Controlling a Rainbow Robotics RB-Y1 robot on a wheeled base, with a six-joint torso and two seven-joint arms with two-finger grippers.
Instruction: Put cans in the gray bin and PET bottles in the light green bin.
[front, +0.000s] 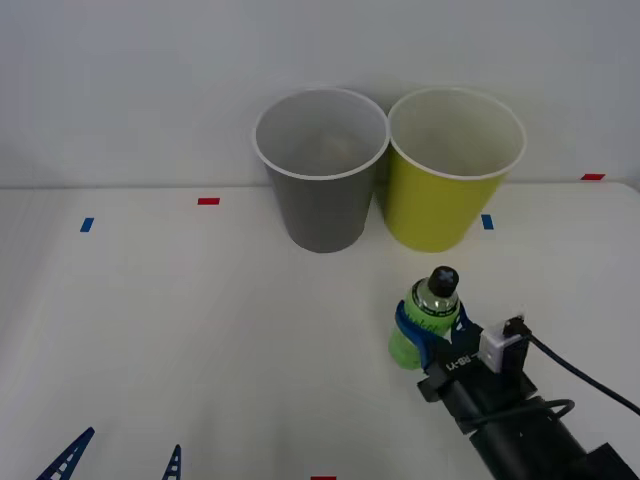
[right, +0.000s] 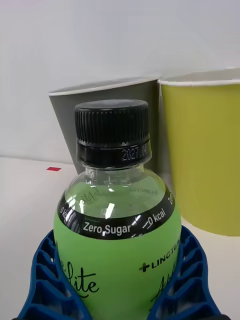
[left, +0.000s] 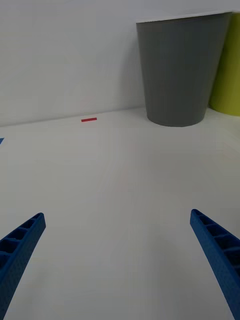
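A small green PET bottle (front: 430, 305) with a black cap is held upright just above the white table, in front of the light green bin (front: 440, 205). My right gripper (front: 425, 328) is shut on its body, with a blue finger (right: 47, 280) hugging each side of the bottle (right: 117, 225). The gray bin (front: 320, 205) stands just left of the light green one, almost touching it; both gape upward behind the bottle. Low at the near left, my left gripper (front: 125, 455) hangs open over bare table, its fingers (left: 22, 240) wide apart. Cans are out of view.
Small red and blue tape marks (front: 208, 201) dot the table (front: 200, 330) near its far edge, against a plain wall. Wide free table surface lies between the left gripper and the gray bin (left: 177, 70). A black cable (front: 580, 375) trails from the right wrist.
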